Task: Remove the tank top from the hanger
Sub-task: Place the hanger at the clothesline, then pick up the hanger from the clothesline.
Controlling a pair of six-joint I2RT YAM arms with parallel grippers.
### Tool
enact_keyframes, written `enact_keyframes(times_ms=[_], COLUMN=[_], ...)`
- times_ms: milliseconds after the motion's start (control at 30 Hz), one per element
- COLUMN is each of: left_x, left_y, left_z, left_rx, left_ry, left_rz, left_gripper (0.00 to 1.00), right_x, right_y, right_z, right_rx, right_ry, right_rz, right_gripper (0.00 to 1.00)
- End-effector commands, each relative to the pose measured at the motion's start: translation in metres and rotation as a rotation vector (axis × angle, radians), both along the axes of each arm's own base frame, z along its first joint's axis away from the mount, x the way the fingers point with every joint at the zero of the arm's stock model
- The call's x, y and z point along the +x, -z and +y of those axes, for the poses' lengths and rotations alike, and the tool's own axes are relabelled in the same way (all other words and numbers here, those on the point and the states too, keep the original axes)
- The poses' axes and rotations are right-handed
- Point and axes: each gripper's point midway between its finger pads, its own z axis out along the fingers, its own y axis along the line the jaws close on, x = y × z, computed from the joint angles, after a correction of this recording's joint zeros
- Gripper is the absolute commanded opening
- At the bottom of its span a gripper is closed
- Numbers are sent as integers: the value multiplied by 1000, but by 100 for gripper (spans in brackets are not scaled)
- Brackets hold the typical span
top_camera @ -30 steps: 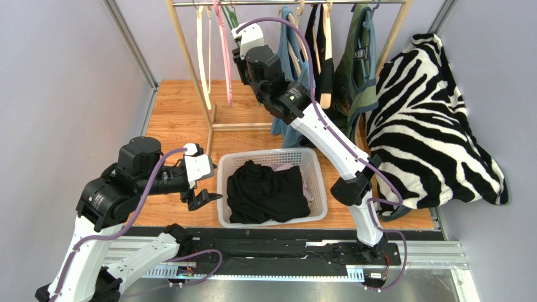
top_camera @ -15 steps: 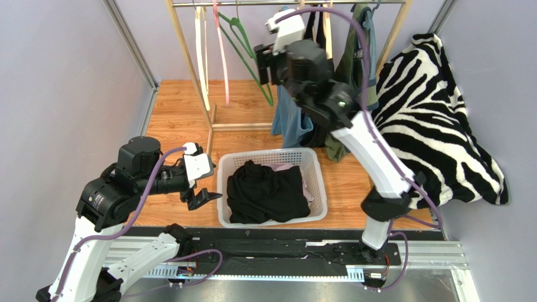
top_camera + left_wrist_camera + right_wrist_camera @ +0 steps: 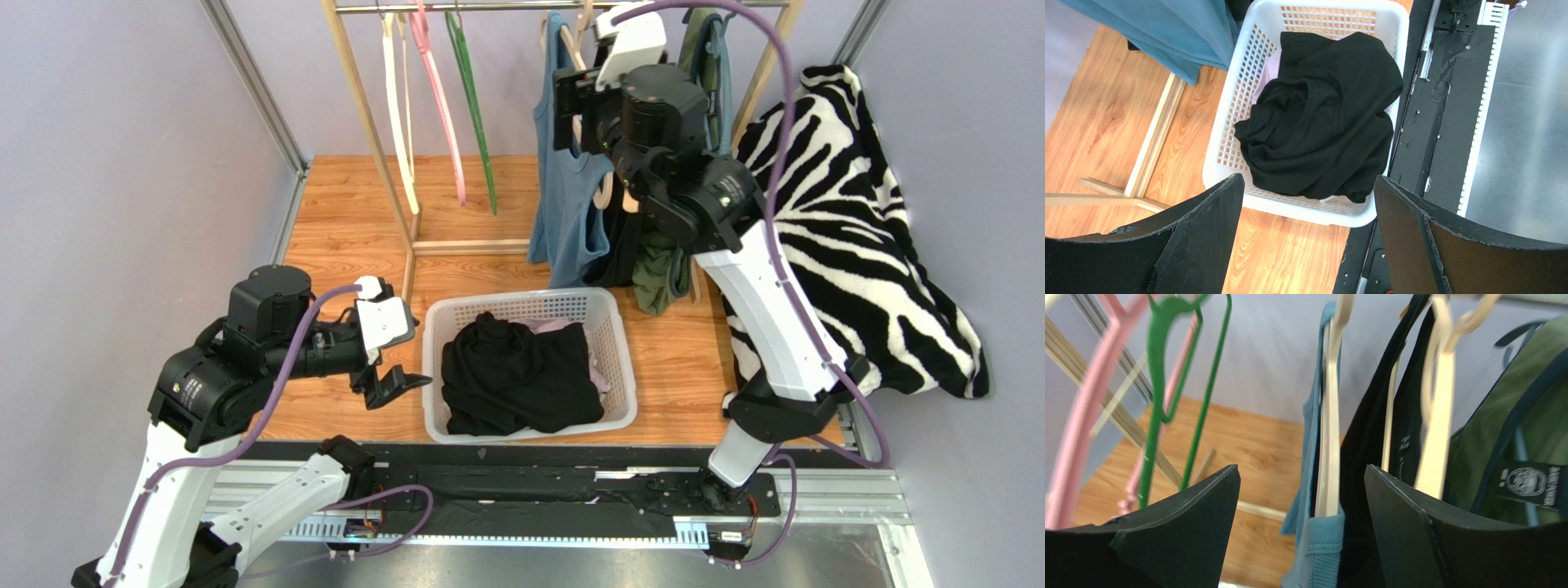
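Blue tank top [image 3: 1315, 545] hangs on a cream hanger [image 3: 1328, 435] directly ahead of the right claw [image 3: 1301, 478], which is spread and empty. Likely the approach step: next, advance and pinch a strap. Left claw [image 3: 1309, 184] spread too.

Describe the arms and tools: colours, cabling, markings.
Both the left arm and right arm have white links, black joint housings with a small green mark, and a lilac cable looping outside. The left tool and right tool have matte black wedge-shaped fingers.

Raised high, the right hand [image 3: 569, 110] spreads wide; the left hand [image 3: 395, 385], held low, gapes too.
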Motion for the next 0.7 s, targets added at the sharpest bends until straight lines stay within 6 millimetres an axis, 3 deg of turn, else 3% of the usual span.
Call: enact_keyframes(times_ms=[0,233,333,433,467,533,633,667], left_x=[-3,-3,-3,-3,-4,-4,-4,-4], left_y=[-6,-7,-6,-7,-7,-8,-6,-6], left_z=[-2,-1,-1,-2,-1,-1,-1,0], left_rx=[-21,-26,-26,-28,-28,-30,-28,-30], left_ry=[20,18,14,18,18,16,14,13], left_rz=[-17,-17,-14,-15,-13,-16,-13,-15], left_gripper=[86,86,86,86,86,87,87,87], right_x=[6,5,3,3,3,5,6,6], right_y=[27,46,59,70,73,78,77,76], right_z=[-2,-8,-5,-2,-1,0,0,1], right_rx=[-33,-54,-59,-61,-63,-72,-76,-73], right_ry=[29,35,18,11,12,13,15,12], right_rz=[76,131,159,181,187,199,195,190], right_gripper=[80,81,76,57,40,17,0,0])
